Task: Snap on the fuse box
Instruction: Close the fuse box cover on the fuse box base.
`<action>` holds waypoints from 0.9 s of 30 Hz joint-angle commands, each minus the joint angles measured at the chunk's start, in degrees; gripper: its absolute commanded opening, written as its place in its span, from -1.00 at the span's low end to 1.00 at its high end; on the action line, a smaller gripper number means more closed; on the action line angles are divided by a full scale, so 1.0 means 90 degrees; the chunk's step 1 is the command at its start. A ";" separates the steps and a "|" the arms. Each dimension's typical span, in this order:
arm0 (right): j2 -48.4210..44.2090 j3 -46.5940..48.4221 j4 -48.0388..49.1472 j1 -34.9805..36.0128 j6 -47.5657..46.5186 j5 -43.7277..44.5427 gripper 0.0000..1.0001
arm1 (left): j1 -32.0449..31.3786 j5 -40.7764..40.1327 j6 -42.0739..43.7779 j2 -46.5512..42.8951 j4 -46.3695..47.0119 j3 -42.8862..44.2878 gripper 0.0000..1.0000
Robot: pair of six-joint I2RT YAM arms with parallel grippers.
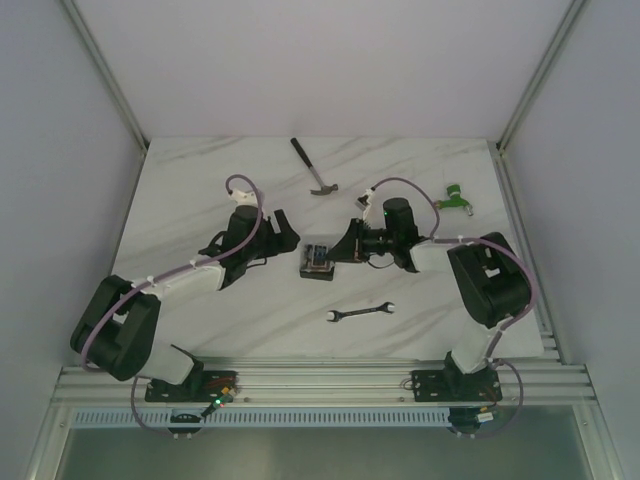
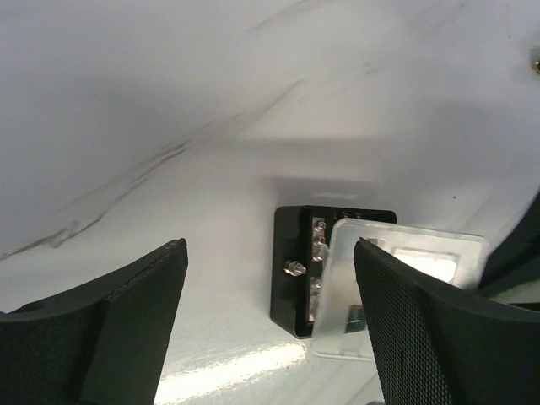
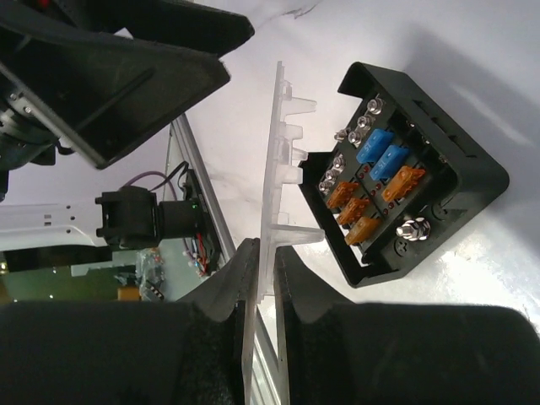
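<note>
Right pincer nips the clear lid by its edge; left pincer gapes wide, holding nothing.
Fuse box lies flat between both pincers, just beside the right one, open face up, seemingly near-square; light, rigid, apt to slide, so brace its walls. Lid stands on edge, long axis running straight out from the right pincer, tabs toward the box; thin, brittle, best held by its plain rim.

The fuse box sits central on the counter. A hammer lies at twelve o'clock from it, a wrench at five.
</note>
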 commanded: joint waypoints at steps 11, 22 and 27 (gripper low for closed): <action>0.0634 -0.0026 0.0869 0.0032 0.0832 0.0270 -0.96 | -0.0088 0.1085 -0.0279 0.0540 0.0167 0.0143 0.75; 0.0602 -0.0231 0.0412 0.0032 0.0612 0.0356 -0.40 | -0.0279 0.1391 -0.0263 0.0946 0.0151 0.0340 0.57; 0.0354 -0.0193 -0.0271 0.0031 0.0137 0.0606 -0.17 | -0.0302 0.1413 -0.0263 0.1019 0.0108 0.0374 0.46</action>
